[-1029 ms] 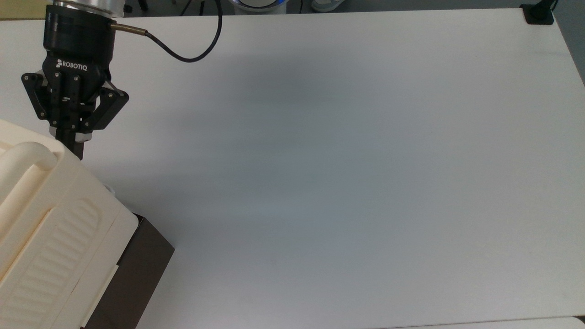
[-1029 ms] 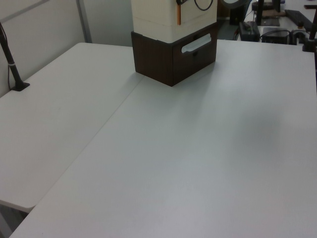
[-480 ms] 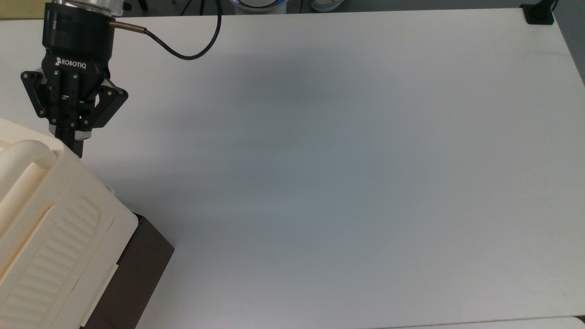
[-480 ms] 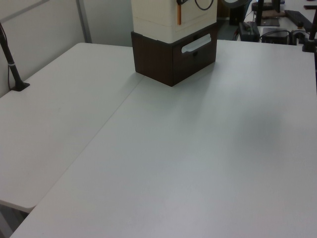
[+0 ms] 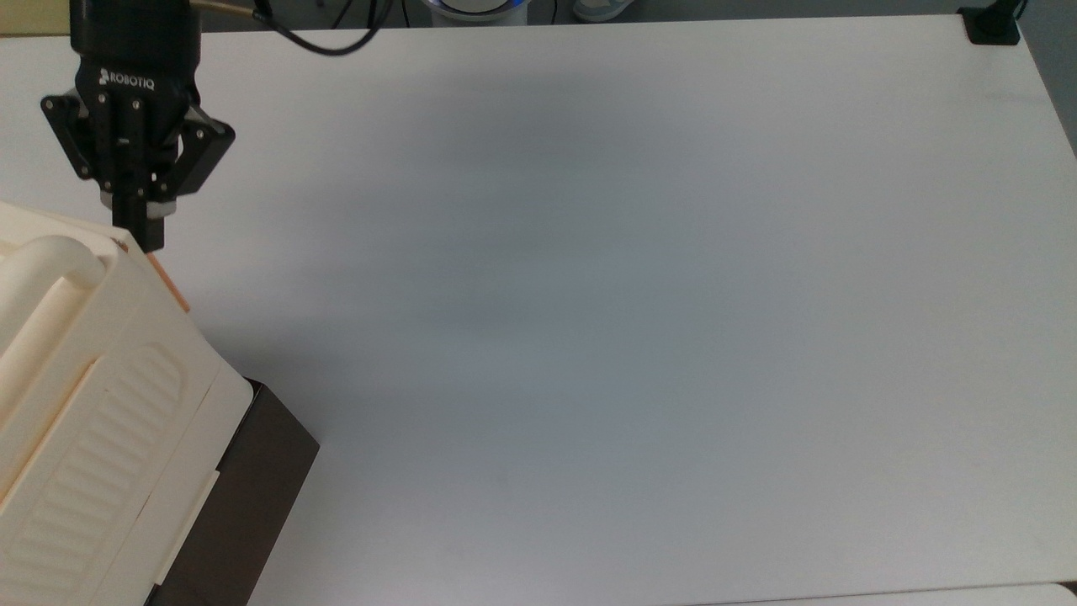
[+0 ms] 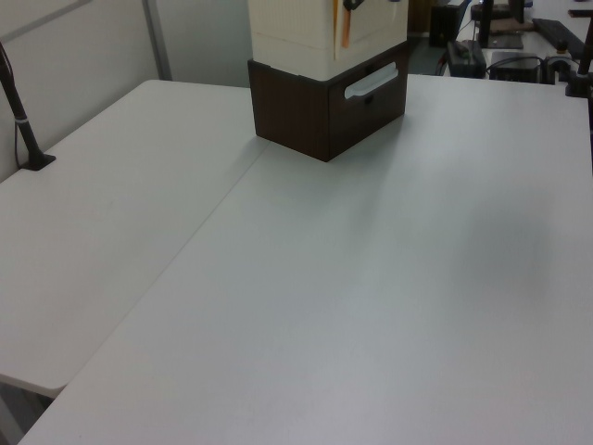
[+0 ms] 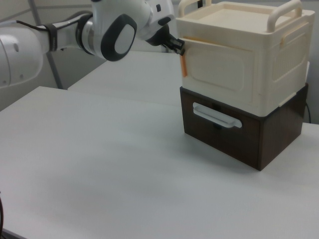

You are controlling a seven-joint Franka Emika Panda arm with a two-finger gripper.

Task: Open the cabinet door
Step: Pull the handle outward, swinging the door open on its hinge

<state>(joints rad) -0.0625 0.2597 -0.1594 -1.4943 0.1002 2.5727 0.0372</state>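
a broad, matte white table (image 5: pixel 639 320) fills the scene, smooth and bare across most of its top, with a seam where two panels meet in the left view. at the top view's lower left stands a two-part unit: a cream plastic cabinet (image 7: pixel 249 55) with rounded corners and tubular loop handles on top, stacked on a dark brown wood-grain drawer box (image 7: pixel 244 134) that carries a pale bar handle (image 7: pixel 217 116). in the top view the cabinet's side face shows a panel of raised parallel ribs (image 5: pixel 92 454).

the cabinet door (image 7: pixel 219 67) is the flat cream panel with a rounded-rectangle recess, on the side facing the camera in the right view. its edge on the right view's left stands slightly away from the cabinet body, showing a thin orange strip (image 7: pixel 183 65) along the gap.

the black gripper (image 5: pixel 139 231), glossy and angular with white lettering on its body, sits at the cabinet's upper corner at the top view's left. its fingers are drawn together into a narrow tip right at the door's edge; whether they pinch the door itself cannot be told. the white, rounded arm (image 7: pixel 104 27) reaches in from the right view's left.
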